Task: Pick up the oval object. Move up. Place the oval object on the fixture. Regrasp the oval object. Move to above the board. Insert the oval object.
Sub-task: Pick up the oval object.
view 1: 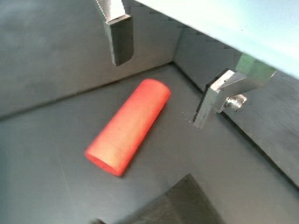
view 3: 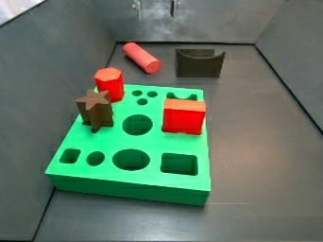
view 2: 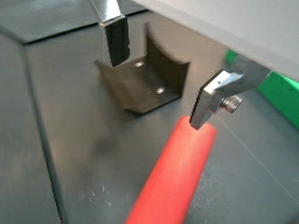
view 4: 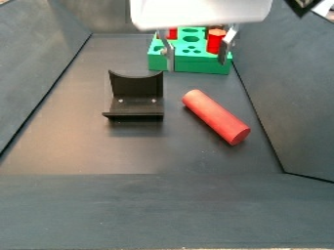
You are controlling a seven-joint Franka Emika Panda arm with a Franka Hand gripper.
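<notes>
The oval object is a salmon-red rod lying flat on the dark floor, seen in both wrist views and both side views. The fixture is a dark notched bracket standing beside it, apart from the rod. The green board lies farther off. My gripper hangs open well above the floor, over the rod's end and the fixture, with nothing between its fingers. In a side view only the fingertips show at the frame edge.
On the board stand a red hexagonal peg, a brown star peg and a red cube. Grey walls close in the floor on all sides.
</notes>
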